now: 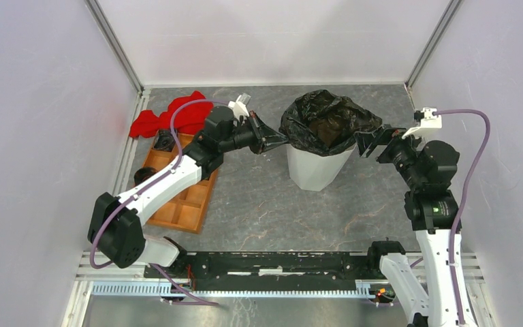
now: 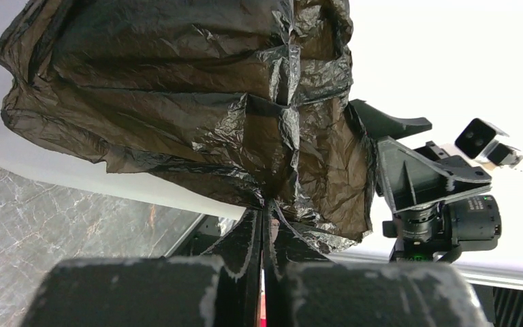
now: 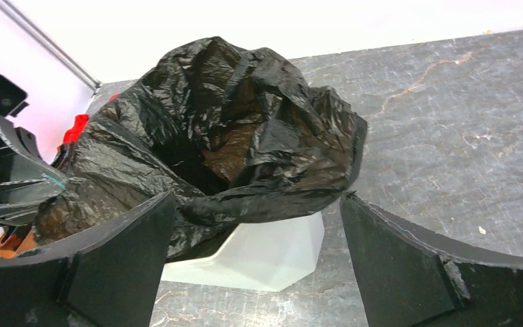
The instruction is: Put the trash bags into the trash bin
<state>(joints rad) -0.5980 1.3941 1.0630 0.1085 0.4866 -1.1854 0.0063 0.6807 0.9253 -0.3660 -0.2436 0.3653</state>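
Observation:
A glossy black trash bag (image 1: 327, 122) is draped over the top of the white faceted trash bin (image 1: 317, 169), its mouth open upward. My left gripper (image 1: 278, 142) is shut on the bag's left edge (image 2: 265, 204), at the bin's rim. My right gripper (image 1: 374, 139) is open just right of the bin, its jaws wide apart beside the bag's right edge and holding nothing. In the right wrist view the bag (image 3: 218, 136) and the bin (image 3: 259, 255) lie beyond the spread fingers (image 3: 408, 272).
An orange compartment tray (image 1: 187, 197) lies under my left arm, with small dark items in it. A red cloth (image 1: 170, 119) lies at the back left. White walls close the table on three sides.

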